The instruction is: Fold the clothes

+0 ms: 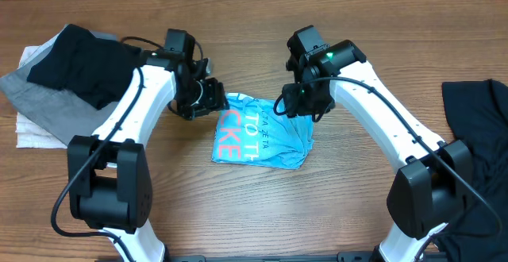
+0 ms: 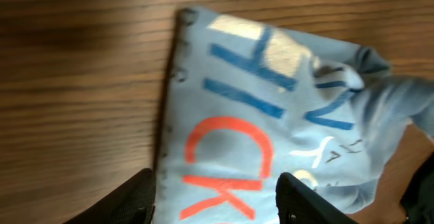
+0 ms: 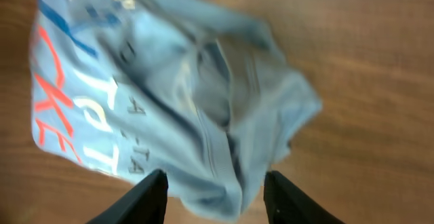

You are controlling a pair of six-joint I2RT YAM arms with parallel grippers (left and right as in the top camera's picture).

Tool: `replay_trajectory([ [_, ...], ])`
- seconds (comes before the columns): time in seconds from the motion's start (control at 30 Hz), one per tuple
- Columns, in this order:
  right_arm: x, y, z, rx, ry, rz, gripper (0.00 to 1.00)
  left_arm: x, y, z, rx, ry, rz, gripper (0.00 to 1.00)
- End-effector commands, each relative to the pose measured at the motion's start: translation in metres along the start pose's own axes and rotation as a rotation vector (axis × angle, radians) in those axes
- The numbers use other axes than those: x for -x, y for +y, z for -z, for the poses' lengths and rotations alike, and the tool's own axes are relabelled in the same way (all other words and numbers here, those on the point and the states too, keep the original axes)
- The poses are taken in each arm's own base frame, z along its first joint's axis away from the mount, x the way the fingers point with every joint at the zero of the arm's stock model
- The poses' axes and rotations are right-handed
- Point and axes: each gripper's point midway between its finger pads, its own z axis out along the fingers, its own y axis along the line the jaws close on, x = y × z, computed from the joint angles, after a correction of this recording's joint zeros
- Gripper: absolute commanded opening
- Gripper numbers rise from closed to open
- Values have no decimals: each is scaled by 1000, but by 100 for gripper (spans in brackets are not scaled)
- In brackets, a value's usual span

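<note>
The light blue T-shirt [image 1: 262,133] lies folded into a rumpled rectangle on the wood-grain counter [image 1: 254,206], its red, blue and white lettering facing up. The left gripper [image 2: 215,183] is partly open over the shirt's stitched edge and holds nothing. The right gripper [image 3: 214,180] gapes equally empty above bunched layers. Only the overhead view shows a black garment [image 1: 79,59] on grey cloth [image 1: 40,103], well outside the left gripper.

Light-blue shirt [image 1: 262,131] is soft, matt cloth with printed letters; table [image 1: 333,206] is smooth, grained wood.

White arm links [image 1: 135,107], black joints [image 1: 107,183], black cables [image 1: 57,206], green wrist light [image 1: 326,56]
</note>
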Motion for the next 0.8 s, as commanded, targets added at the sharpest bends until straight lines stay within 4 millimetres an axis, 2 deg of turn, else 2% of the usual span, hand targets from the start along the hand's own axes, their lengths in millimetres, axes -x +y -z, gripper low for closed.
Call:
replay_trajectory([
  [0.0,2,-2,-11,-1,-8,41,50,4,-24,5,-40,-34,-77,61],
  [0.2,3,-7,-42,-12,17,62,47,10,-39,-5,-24,-77,-133,64],
  [0.33,12,-9,-58,-21,1,63,37,9,-43,-13,-1,-77,-157,64],
  [0.37,15,-12,-60,-32,-8,63,31,8,-42,-15,9,-73,-160,64],
  [0.43,19,-17,-61,-58,-22,55,11,4,-41,-21,25,-54,-162,65],
  [0.47,20,-19,-61,-63,-27,49,4,2,-40,-25,31,-41,-160,65],
  [0.53,21,-30,-60,-101,-32,14,4,-3,-37,-33,40,-10,-154,64],
  [0.63,19,-63,-54,-222,-41,-160,4,-15,-28,-46,64,58,-133,62],
  [0.77,20,-88,-50,-247,-41,-264,4,-31,-17,-61,95,147,-105,58],
])
